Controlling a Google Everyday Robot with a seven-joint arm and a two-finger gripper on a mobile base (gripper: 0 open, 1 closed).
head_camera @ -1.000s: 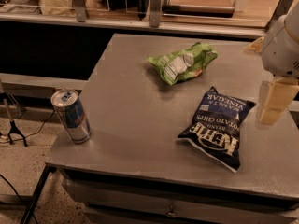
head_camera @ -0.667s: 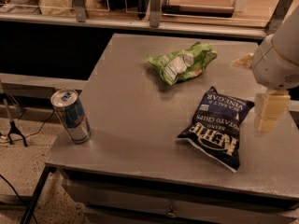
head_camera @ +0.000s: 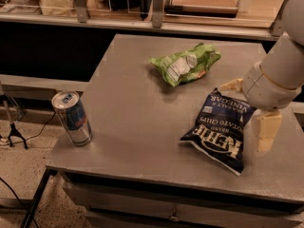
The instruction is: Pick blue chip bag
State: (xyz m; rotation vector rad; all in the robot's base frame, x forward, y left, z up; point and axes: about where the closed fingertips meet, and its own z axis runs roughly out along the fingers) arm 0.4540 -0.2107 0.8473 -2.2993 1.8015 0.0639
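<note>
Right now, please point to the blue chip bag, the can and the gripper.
blue chip bag [head_camera: 217, 129], camera view, middle of its printed front.
can [head_camera: 72, 118], camera view, middle of its side.
gripper [head_camera: 241, 118], camera view, between its open fingertips, above the bag's right part.

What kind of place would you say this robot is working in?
Probably an office kitchenette or break room: a grey counter holds a blue chip bag, a green chip bag and a drink can, with a shelf behind. The gripper hovers open over the blue bag's right edge.
</note>
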